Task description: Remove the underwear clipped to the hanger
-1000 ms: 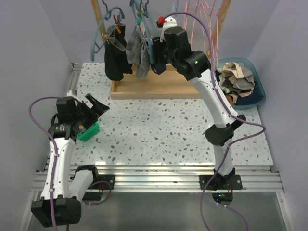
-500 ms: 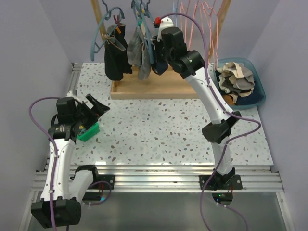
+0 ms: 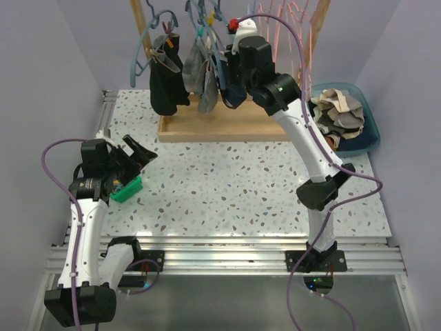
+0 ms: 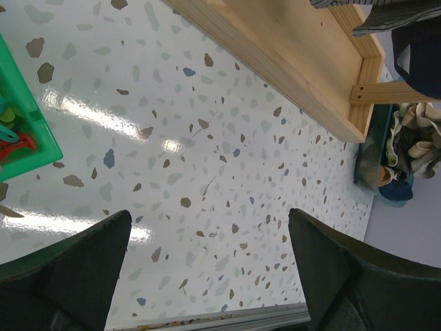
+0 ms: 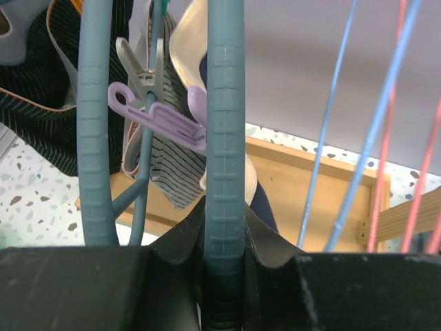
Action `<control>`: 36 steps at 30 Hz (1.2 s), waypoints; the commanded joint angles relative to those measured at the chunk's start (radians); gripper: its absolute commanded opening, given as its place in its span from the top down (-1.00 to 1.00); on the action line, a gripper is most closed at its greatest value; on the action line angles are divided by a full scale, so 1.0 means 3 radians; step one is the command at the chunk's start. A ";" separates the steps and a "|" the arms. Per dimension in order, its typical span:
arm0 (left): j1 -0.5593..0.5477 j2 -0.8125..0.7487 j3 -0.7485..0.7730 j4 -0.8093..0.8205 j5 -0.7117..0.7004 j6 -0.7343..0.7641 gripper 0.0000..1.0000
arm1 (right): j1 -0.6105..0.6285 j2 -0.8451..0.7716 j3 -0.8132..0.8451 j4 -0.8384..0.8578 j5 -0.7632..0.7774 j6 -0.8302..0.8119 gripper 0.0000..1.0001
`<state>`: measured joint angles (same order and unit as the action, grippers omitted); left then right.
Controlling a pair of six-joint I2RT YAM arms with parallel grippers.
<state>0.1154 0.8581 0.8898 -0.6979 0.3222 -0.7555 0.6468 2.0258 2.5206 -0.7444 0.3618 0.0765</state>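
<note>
At twelve o'clock on the table (image 3: pixel 241 186), at the wooden rack (image 3: pixel 227 127): right gripper (image 5: pixel 226 231) clenched on the bar of the teal hanger (image 5: pixel 226 103); striped underwear (image 5: pixel 172 172) hanging at its ten o'clock in the wrist view, pinned by a purple clip (image 5: pixel 165 118). Handling advised: steady the hanger rather than tug it, so the clip can be squeezed and the cloth drawn down cleanly; left gripper (image 3: pixel 138 153), at eight o'clock, spread wide and holding nothing, looks free for that.
</note>
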 commanded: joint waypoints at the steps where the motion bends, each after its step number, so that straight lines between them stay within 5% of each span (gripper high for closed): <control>1: -0.0016 0.0008 0.0020 0.0041 0.0051 0.0028 -1.00 | -0.0019 -0.0463 -0.0006 0.0452 0.0200 -0.0045 1.00; 13: -0.0011 0.0105 0.0051 0.0123 0.0087 -0.0003 -1.00 | -0.0019 -0.0867 -0.0588 0.0763 0.0159 -0.0030 1.00; 20: -0.0011 0.0116 0.0076 0.0112 0.0077 -0.0008 -1.00 | -0.0019 -0.0852 -0.0476 0.0733 0.0047 0.0006 1.00; 27: -0.0011 0.0126 0.0061 0.0128 0.0077 -0.0018 -1.00 | -0.0008 -0.1915 -0.1922 0.1259 -0.0122 0.0169 1.00; 36: -0.0011 0.0264 0.0122 0.0235 0.0174 -0.0043 -1.00 | -0.0008 -0.2865 -0.2823 0.0785 -0.0459 0.0195 1.00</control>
<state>0.1154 0.9287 0.8902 -0.6769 0.3405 -0.7658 0.6468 1.2537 1.7077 -0.5137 0.2874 0.1188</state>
